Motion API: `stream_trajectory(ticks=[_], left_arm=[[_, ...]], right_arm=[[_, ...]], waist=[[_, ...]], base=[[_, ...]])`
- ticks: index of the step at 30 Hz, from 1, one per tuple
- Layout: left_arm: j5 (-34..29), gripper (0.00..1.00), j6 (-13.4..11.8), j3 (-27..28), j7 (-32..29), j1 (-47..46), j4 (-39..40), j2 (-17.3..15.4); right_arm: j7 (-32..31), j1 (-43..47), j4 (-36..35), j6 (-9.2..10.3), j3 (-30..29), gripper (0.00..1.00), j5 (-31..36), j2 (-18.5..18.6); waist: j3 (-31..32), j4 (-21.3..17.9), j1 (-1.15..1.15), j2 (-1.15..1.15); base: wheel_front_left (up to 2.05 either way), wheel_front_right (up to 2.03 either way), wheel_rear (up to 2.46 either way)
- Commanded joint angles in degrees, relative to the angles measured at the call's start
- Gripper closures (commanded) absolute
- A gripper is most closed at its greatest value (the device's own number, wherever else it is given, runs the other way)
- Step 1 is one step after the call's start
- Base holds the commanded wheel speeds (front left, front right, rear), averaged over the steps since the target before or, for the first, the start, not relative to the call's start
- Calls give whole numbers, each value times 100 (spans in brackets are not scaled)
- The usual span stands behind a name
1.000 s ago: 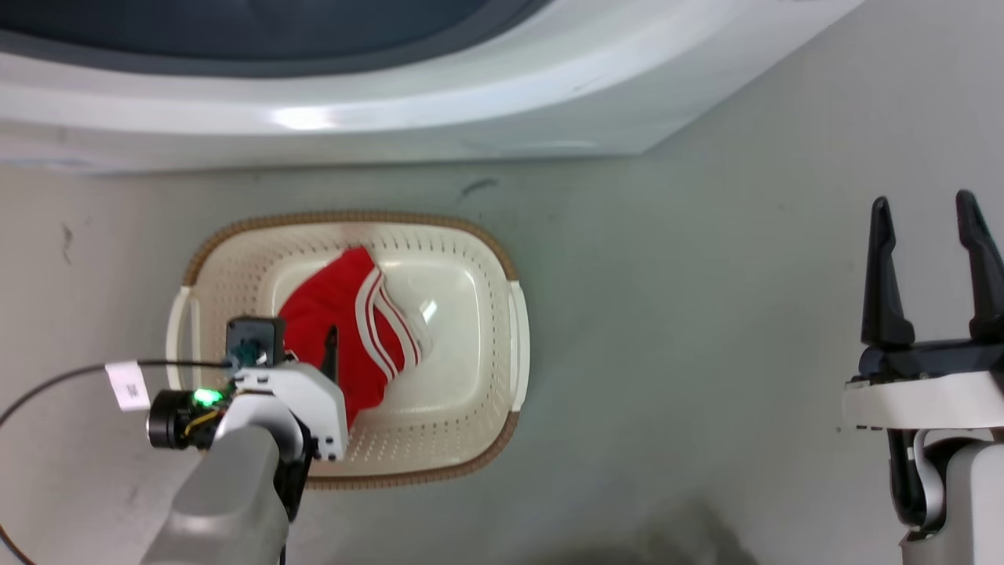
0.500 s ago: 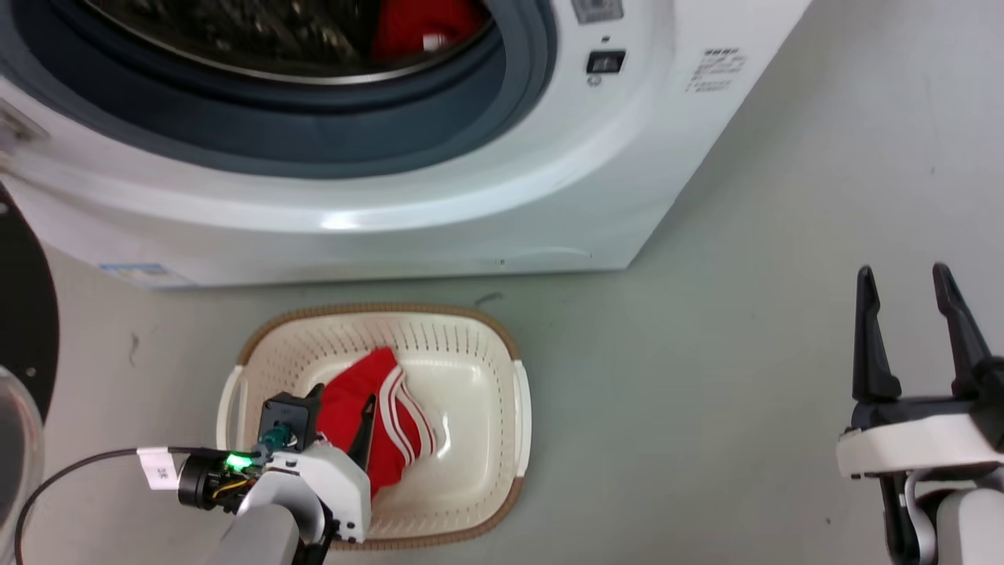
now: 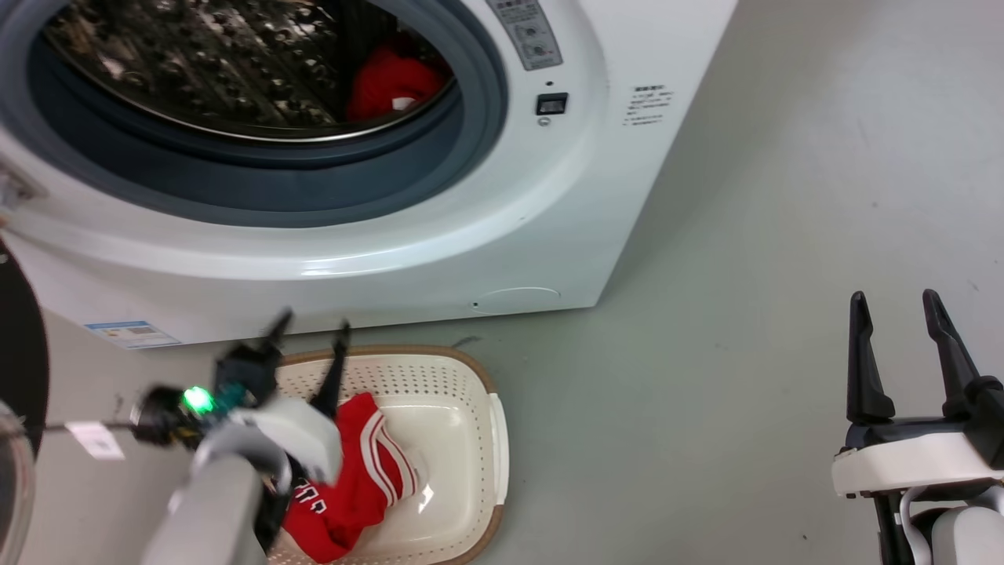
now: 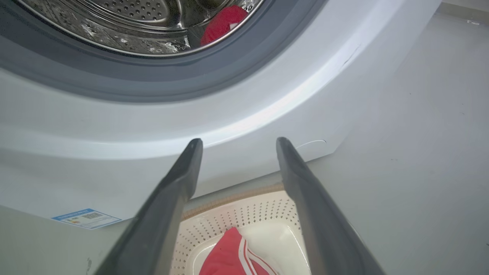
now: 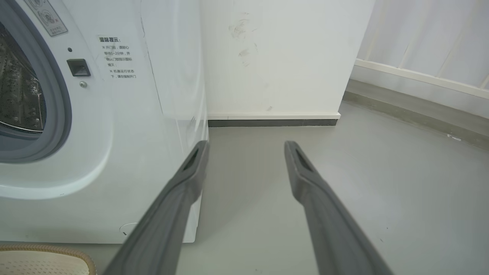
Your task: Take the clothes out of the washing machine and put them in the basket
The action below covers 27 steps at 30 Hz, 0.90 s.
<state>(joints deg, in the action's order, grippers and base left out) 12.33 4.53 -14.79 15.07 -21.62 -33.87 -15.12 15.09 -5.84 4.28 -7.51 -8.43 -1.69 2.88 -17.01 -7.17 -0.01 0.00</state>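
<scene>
A: Which red garment [image 3: 390, 82] needs fetching?
B: The one at the drum's [image 3: 196, 71] right, inside the washing machine [image 3: 549, 196]. The striped one [image 3: 353, 486] lies in the basket [image 3: 471, 439].
A: How?
B: The left gripper [image 3: 314, 322], fingers wide and empty, should clear the grey rim [image 3: 259, 184] and reach deep. It's blurred, probably above the basket. The right gripper [image 3: 894, 297] is wide too, idle.

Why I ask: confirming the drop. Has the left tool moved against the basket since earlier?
Yes: the left tool went from over the basket's middle to its far rim, toward the washing machine.

Bright, even light is cast throughout. Glare is seen along the curved front of the washer [image 3: 314, 271] and inside the basket [image 3: 499, 439]. The left gripper [image 3: 314, 322] is blurred.
</scene>
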Motion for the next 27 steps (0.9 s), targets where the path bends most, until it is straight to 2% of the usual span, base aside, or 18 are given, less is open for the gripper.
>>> stream_trajectory(ticks=[1, 5, 10, 18, 27], left_arm=[[2, 0, 15, 37, 15, -129, 44, -45], [69, 0, 101, 125, -44, -673, 134, -271], [162, 0, 222, 93, -601, -1657, 167, -674], [673, 0, 284, -23, -2291, -3783, -223, -1166], [1007, 0, 291, -519, -3690, -5822, -1080, -1711]], right_arm=[[12, 1, -1, 4, 14, 0, -58, 0], [12, -83, -28, 4, 43, 0, -130, 0], [12, -209, -71, 4, 137, 0, -280, -1], [12, -493, -107, 4, 251, 0, -694, -5], [12, -743, -141, 5, 711, 0, -1217, -5]], waist=[[-59, -74, 1, 0], [-277, -273, 1, 0], [-703, -564, 1, 0], [-1691, -1032, 1, 0], [-2547, -1699, 1, 0]], base=[[0, 0, 0], [0, 0, 0], [0, 0, 0], [0, 0, 0], [0, 0, 0]])
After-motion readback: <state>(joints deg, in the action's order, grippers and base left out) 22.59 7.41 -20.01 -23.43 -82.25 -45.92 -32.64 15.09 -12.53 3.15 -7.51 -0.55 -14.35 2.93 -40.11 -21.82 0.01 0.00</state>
